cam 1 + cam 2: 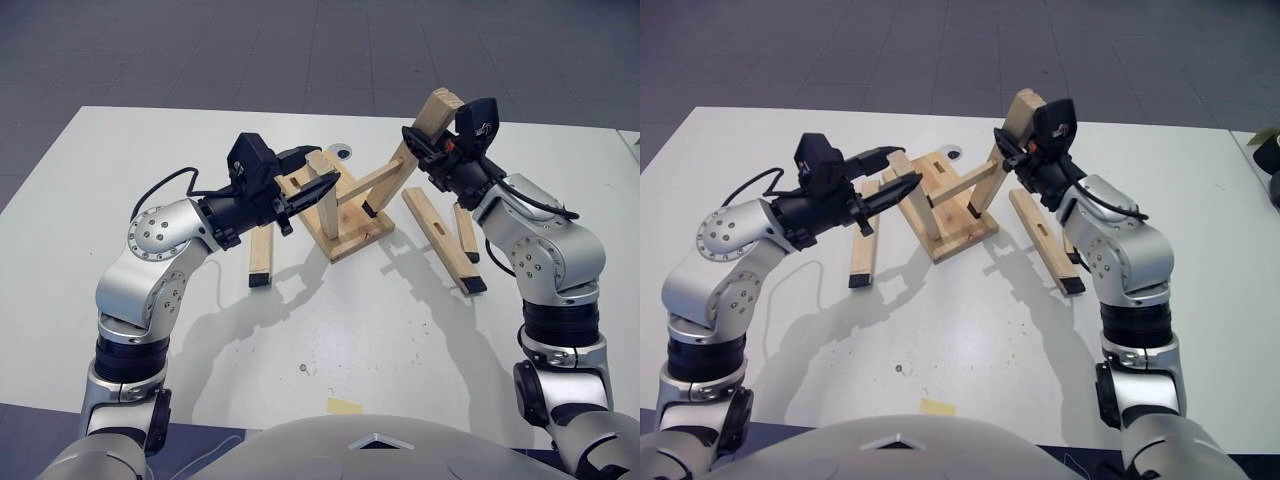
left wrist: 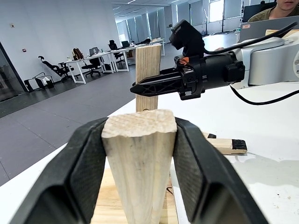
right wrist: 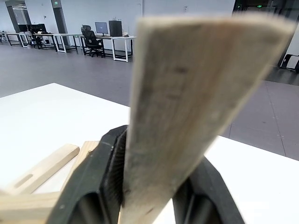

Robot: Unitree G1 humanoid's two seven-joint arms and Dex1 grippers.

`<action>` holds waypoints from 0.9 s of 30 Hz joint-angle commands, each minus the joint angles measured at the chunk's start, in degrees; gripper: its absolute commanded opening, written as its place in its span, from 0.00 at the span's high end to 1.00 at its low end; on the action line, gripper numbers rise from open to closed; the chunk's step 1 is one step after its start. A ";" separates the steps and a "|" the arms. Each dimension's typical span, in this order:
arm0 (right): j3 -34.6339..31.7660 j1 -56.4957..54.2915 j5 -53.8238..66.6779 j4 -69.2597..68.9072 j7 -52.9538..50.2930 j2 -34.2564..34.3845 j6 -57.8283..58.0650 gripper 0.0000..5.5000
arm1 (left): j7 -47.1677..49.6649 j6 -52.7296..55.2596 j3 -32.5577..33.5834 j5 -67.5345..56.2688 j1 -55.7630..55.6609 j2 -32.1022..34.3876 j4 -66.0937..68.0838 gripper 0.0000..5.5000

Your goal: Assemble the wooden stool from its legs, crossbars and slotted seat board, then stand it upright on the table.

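1. White table (image 1: pixel 120 180) carries the seat board (image 1: pixel 350 232) flat near its middle, below both claws.
2. On it stands the upright leg (image 1: pixel 328 215); the left gripper (image 1: pixel 322 186), clamped just under its top, should hold it steady.
3. Gripped near its top by the right gripper (image 1: pixel 422 150), the tilted leg (image 1: pixel 440 108) likely wants easing upright, unforced.
4. Between them, the crossbar (image 1: pixel 372 184) spans leg to leg, lower than either claw.

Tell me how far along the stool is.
Done: an upright leg and a tilted leg sit on the seat board, joined by a crossbar. In hand: left gripper clamps the first, right gripper the second. Left: three loose pieces, then standing it upright.
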 commanded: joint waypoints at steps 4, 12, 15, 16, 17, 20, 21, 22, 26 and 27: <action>3.37 2.16 -3.38 0.94 1.87 2.27 2.51 0.59 | 0.21 -0.63 -2.19 -0.60 -1.98 -1.45 -0.68 0.63; 0.97 1.73 -3.24 0.09 3.59 4.62 0.77 0.37 | 0.30 -0.69 -2.40 -0.68 -2.09 -1.44 -0.53 0.63; -0.88 1.32 -3.16 -0.01 4.77 5.17 -1.59 0.28 | 0.31 -0.71 -2.55 -0.69 -2.04 -1.51 -0.58 0.63; -2.19 1.09 -2.61 0.06 5.00 5.55 -2.15 0.26 | 0.34 -0.68 -2.58 -0.77 -2.00 -1.57 -0.64 0.63; -3.47 0.83 -2.13 0.16 5.22 5.85 -2.74 0.22 | 0.39 -0.66 -2.61 -0.83 -1.97 -1.60 -0.70 0.63; -6.09 0.11 -1.20 0.62 5.87 5.98 -3.99 0.14 | 0.38 -0.68 -2.60 -0.86 -2.01 -1.59 -0.61 0.63; -6.80 -0.05 -0.98 0.80 6.01 5.92 -4.27 0.12 | 0.36 -0.68 -2.63 -0.83 -2.01 -1.60 -0.58 0.63; -7.34 -0.11 -0.88 0.91 6.19 5.81 -4.43 0.09 | 0.33 -0.67 -2.69 -0.83 -2.02 -1.62 -0.59 0.63; -9.56 -0.40 0.37 1.28 6.97 5.47 -4.21 0.05 | 0.40 -0.57 -2.68 -0.88 -1.98 -1.62 -0.73 0.63; -10.13 -0.23 0.79 1.33 7.19 5.24 -3.91 0.07 | 0.39 -0.55 -2.71 -0.90 -1.99 -1.63 -0.76 0.63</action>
